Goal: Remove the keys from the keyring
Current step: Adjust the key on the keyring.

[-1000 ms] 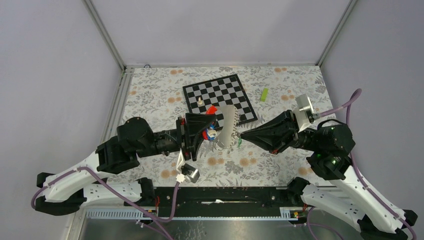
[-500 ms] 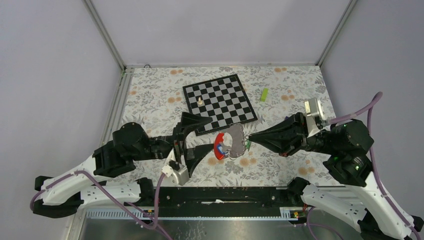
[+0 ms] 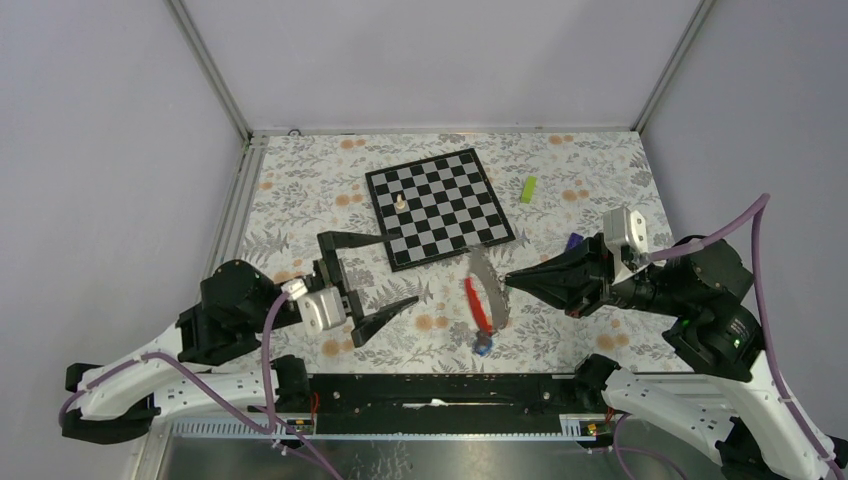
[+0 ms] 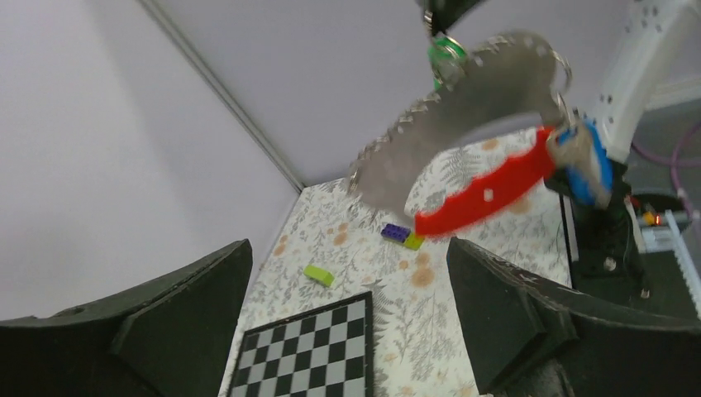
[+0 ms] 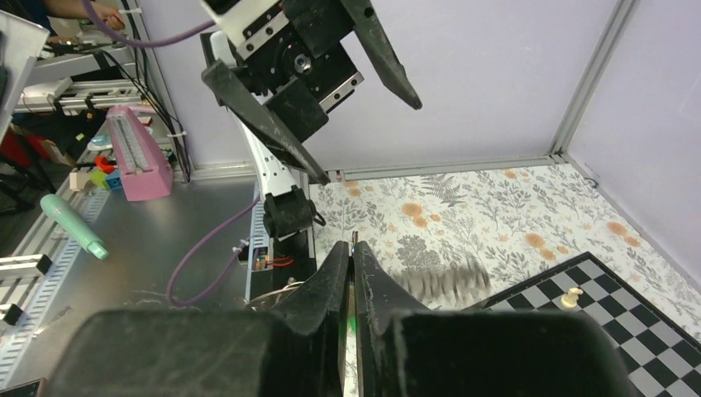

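Note:
My right gripper (image 3: 508, 279) is shut on a green-headed key (image 4: 446, 53), held above the flowered table. A glimpse of green (image 5: 351, 319) shows between its closed fingers. From that key the keyring's chain (image 3: 486, 287) hangs as a grey motion blur. With it swing the red strap (image 3: 477, 304) and a blue-headed key (image 3: 482, 343). The ring itself is lost in the blur. My left gripper (image 3: 400, 271) stands wide open to the left, apart from the bunch and empty. In the left wrist view the red strap (image 4: 488, 189) and blue key (image 4: 590, 162) dangle high beyond my left gripper (image 4: 349, 248).
A chessboard (image 3: 440, 208) lies at the middle back with one pale pawn (image 3: 401, 201) on it. A lime-green block (image 3: 528, 188) lies to its right. A purple-and-yellow block (image 3: 574, 241) sits by the right gripper. Enclosure walls stand left, right and behind.
The left gripper has opened, let go of the bunch and pulled back left and nearer. The bunch now swings down from the right gripper, which has shifted slightly right.

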You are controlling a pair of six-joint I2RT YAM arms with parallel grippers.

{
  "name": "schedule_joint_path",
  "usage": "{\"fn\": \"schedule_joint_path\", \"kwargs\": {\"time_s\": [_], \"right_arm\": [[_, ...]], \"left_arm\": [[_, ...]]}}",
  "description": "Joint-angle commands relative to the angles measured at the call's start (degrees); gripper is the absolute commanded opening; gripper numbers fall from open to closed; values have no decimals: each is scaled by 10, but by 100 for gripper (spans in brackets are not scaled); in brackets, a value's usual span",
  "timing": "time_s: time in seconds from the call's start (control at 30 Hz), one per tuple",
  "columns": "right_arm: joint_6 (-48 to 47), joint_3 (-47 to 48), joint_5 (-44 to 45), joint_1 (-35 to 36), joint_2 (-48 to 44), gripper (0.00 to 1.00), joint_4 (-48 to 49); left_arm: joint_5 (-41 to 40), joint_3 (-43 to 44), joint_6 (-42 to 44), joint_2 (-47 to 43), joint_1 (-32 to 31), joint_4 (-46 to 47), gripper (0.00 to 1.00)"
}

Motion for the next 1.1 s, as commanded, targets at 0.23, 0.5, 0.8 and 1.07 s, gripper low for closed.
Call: {"fn": "schedule_joint_path", "kwargs": {"time_s": [0.23, 0.5, 0.8, 1.07], "right_arm": [[-40, 5, -19, 0, -15, 0, 23], [-40, -17, -25, 0, -34, 0, 60], [-22, -37, -29, 0, -43, 0, 89], [14, -73, -26, 0, -59, 0, 146]], "left_arm": [[-109, 5, -241, 60, 2, 132, 99], [-23, -6, -247, 77, 2, 168, 95], [0, -23, -244, 68, 2, 207, 93], [39, -25, -234, 57, 2, 239, 91]]}}
